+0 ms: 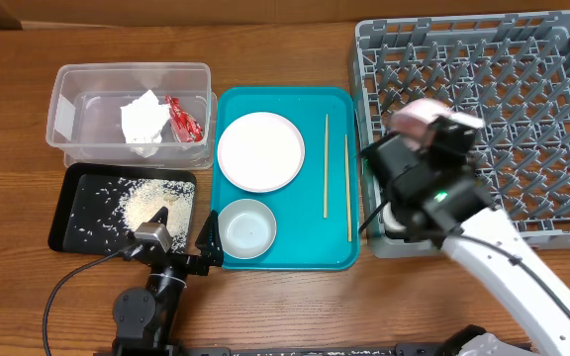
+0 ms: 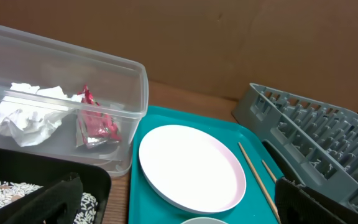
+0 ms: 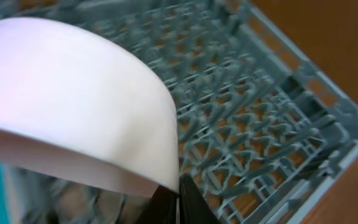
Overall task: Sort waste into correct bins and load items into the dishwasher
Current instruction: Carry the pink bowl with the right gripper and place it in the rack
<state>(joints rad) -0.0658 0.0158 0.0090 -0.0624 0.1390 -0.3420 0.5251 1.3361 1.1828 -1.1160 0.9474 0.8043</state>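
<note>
The brown wooden counter ends at a plain brown wall. The right hand is clamped on the rim of the pale pink bowl, above the 9 o'clock edge of the large square grey plastic dish rack. The left hand, fingers apart, hovers at 7 o'clock.

Plate behind bowl on the tray, chopsticks to their right, the rack seemingly touching farther right.
</note>
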